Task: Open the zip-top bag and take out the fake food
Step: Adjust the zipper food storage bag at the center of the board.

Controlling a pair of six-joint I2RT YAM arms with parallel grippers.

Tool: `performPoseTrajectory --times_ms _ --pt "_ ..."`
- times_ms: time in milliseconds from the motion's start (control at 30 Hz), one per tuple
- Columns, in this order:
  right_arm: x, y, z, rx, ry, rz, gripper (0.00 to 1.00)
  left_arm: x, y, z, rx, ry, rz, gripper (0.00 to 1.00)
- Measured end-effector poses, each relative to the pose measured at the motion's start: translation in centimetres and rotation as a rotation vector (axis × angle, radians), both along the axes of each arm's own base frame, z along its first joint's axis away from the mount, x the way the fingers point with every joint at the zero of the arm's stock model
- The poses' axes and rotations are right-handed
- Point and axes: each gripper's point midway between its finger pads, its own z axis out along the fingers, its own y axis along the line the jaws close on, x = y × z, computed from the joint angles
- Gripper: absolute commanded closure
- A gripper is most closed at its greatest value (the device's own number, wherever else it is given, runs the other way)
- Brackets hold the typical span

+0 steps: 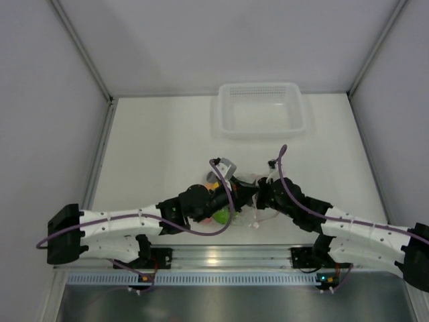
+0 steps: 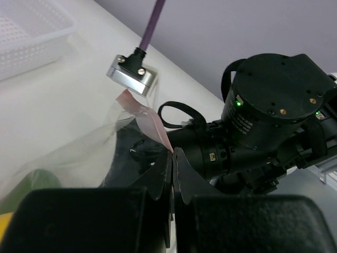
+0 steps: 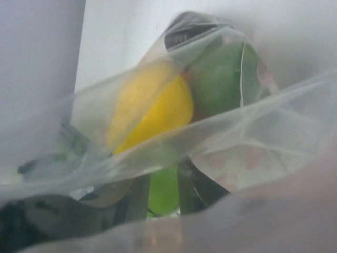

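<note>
Left gripper (image 2: 172, 158): you have it pinched together on the pink strip (image 2: 150, 124) of the zip-top bag (image 1: 249, 213).
Right gripper (image 1: 263, 193): part open; plastic covers your wrist view.
Fake food (image 3: 158, 110): inside the bag, centre of the top view.

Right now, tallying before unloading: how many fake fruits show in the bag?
3 in the right wrist view: a yellow fruit, a dark green fruit right of it, a bright green fruit below, inside the zip-top bag. More may be hidden.
</note>
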Motion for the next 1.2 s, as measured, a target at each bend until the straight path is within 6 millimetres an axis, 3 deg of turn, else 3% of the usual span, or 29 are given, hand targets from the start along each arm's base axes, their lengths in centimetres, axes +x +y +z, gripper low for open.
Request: performPoseTrajectory --times_ms 133,367,600,1067,1200 --pt "0.1 0.2 0.2 0.026 0.02 -0.027 0.72 -1.2 -1.5 -0.2 0.036 -0.036 -0.03 1.0" --pt "-1.4 2.0 -1.6 0.014 0.078 -0.007 0.7 -3.1 -2.4 -0.1 0.087 -0.103 -0.038 1.0" --pt "-2.8 2.9 -2.0 0.068 0.044 0.015 0.68 -3.1 -2.4 0.0 0.106 -0.125 -0.028 1.0" --pt "-4.4 4.6 1.8 0.194 -0.037 0.089 0.64 -1.9 -0.6 1.0 0.08 -0.125 0.08 1.0" --pt "-4.4 4.1 0.9 0.111 -0.043 0.095 0.59 -1.7 -0.3 0.3 0.091 -0.122 0.097 1.0"
